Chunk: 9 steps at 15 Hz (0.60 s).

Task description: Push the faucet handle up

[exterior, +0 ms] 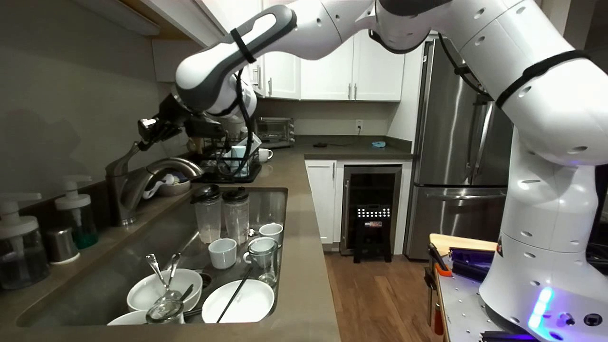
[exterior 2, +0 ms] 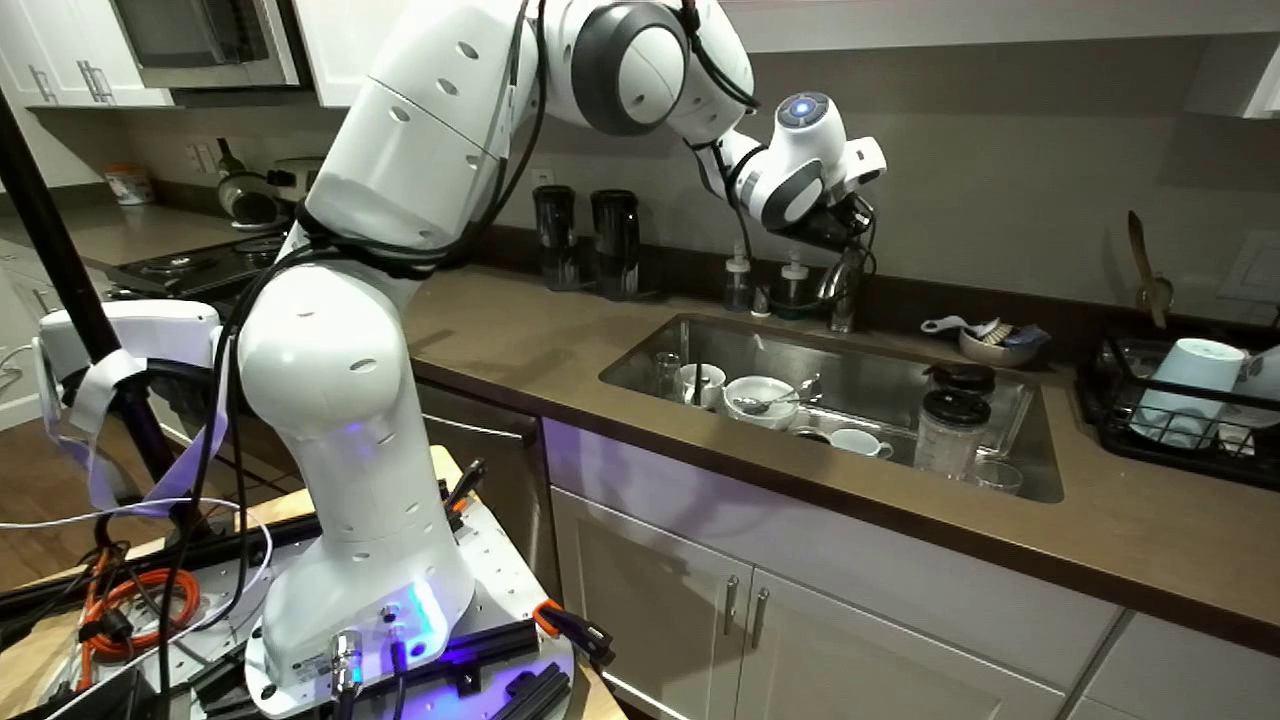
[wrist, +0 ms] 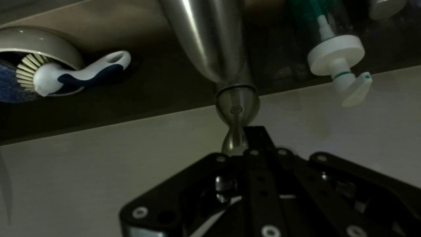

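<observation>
The faucet handle (exterior: 124, 160) is a slim silver lever on top of the chrome faucet. It slants upward in an exterior view, above the arched spout (exterior: 173, 166). My gripper (exterior: 144, 144) is at the lever's upper end, pointing down at it. In the wrist view the fingertips (wrist: 255, 131) are together, with nothing visible between them. The lever (wrist: 235, 140) shows just left of the fingertips and is partly covered by the gripper; I cannot tell whether they touch. In an exterior view the gripper (exterior 2: 850, 240) is just above the faucet (exterior 2: 843, 295), and the lever is hard to make out.
Soap dispensers (exterior: 76, 213) stand beside the faucet. A bowl with a brush (wrist: 82, 70) sits on the other side. The sink (exterior 2: 680, 335) holds bowls, mugs and lidded bottles. A dish rack (exterior 2: 1180, 440) stands past the sink. The wall rises close behind the faucet.
</observation>
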{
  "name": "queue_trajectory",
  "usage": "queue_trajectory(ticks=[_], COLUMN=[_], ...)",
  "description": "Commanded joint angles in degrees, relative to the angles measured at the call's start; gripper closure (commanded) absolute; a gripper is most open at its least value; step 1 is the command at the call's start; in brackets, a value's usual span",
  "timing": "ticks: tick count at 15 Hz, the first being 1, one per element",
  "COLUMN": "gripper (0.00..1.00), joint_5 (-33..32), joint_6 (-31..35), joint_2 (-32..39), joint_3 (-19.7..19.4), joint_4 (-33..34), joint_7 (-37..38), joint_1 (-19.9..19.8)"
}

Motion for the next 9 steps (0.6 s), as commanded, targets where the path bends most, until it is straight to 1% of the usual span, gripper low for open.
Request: queue_trajectory(ticks=[1,4,7,9], gripper=[1.00,1.00,1.00,1.00], joint_5=[-1.85,-2.94,-4.41,-4.89], joint_6=[-1.75,-2.31,-4.00,-4.46], joint_2=[2.17,3.03,3.55,4.11], joint_3=[-0.87,-2.20,-5.81,-7.19], joint_4=[3.82,5.29,7.15,8.43], joint_7=[-1.06,-0.44,1.66,1.88], joint_1=[0.92,1.95,4.36,5.25])
